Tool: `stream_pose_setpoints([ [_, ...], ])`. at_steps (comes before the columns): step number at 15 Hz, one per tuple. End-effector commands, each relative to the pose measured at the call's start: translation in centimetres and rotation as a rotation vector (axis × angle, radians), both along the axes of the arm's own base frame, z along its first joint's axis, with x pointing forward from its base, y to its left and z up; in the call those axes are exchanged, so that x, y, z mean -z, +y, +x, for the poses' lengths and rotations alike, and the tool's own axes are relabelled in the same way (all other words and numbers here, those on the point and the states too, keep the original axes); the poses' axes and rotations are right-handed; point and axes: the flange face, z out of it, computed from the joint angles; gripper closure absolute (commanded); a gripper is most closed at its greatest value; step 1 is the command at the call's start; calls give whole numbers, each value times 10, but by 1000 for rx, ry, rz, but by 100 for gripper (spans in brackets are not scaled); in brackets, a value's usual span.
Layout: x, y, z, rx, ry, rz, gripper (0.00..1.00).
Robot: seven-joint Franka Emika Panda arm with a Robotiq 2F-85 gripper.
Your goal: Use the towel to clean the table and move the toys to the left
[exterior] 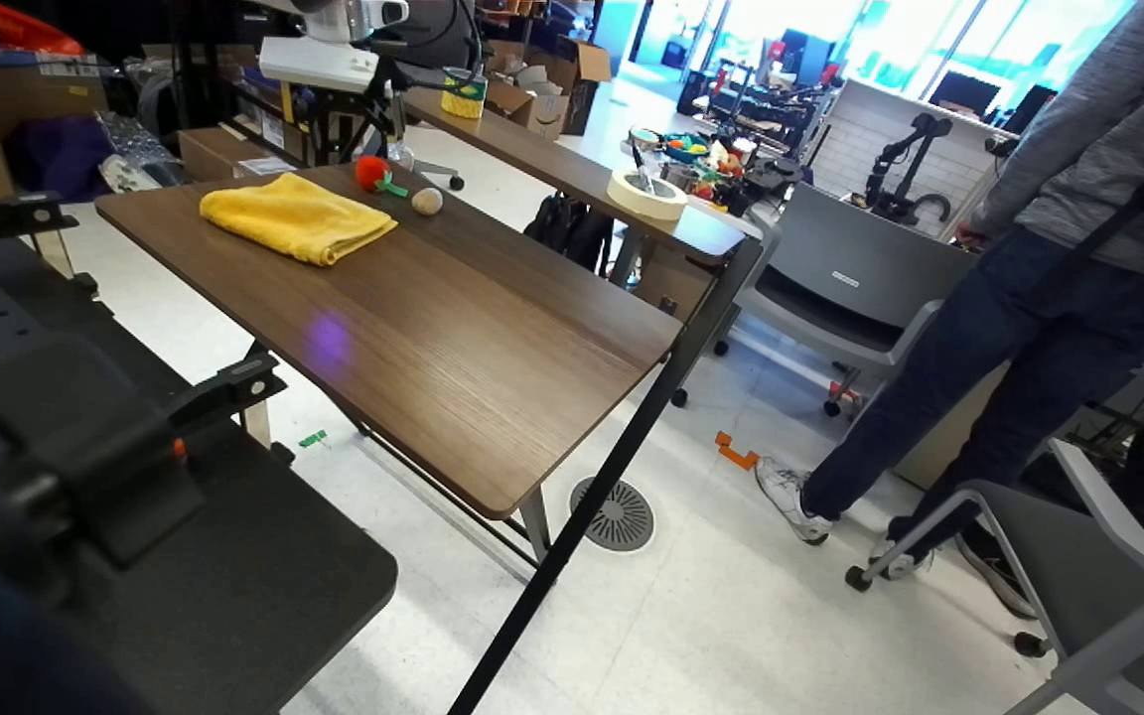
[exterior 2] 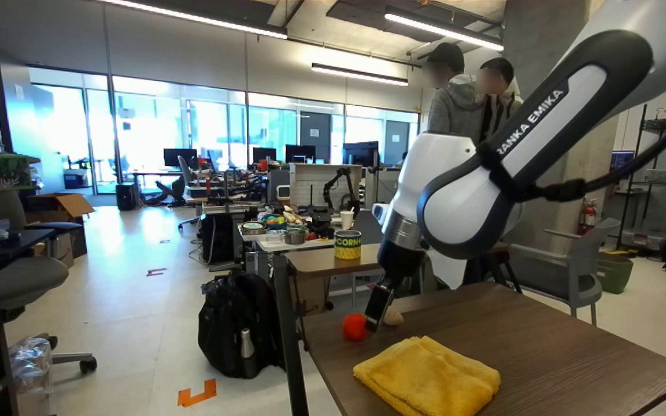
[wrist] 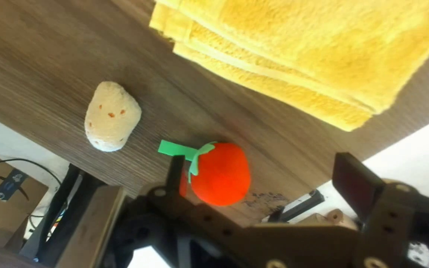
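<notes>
The yellow towel (exterior: 299, 218) lies folded on the brown table (exterior: 453, 338), near the end closest to the arm. Beside it rest a red roundish toy (wrist: 222, 175) with a green stem and a tan oval toy (wrist: 112, 116); both toys also appear in both exterior views. My gripper (wrist: 262, 167) is open low over the table, its fingers wide apart. In the wrist view the red toy shows between them, close to the left finger and not gripped; whether they touch I cannot tell. The tan toy sits outside the jaws. An exterior view shows the gripper (exterior 2: 374, 323) right by both toys.
A narrow shelf beside the table holds a corn can (exterior 2: 347, 245) and a tape roll (exterior: 647, 195). A black metal bar (exterior: 612, 467) crosses in front of the table's far corner. A backpack (exterior 2: 240, 323) stands on the floor, and a dark desk (exterior: 264, 556) runs alongside.
</notes>
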Motion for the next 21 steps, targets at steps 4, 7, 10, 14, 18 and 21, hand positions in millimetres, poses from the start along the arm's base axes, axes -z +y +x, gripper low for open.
stream_pose_setpoints([
  [4,-15,-47,-35,185,258,-46,0],
  [7,12,-61,-46,262,358,-149,0],
  [10,43,-51,-67,54,334,-206,0],
  [14,49,-48,-68,84,360,-193,0],
  [18,49,-49,-67,75,357,-196,0],
  [21,49,-45,-68,56,361,-171,0],
])
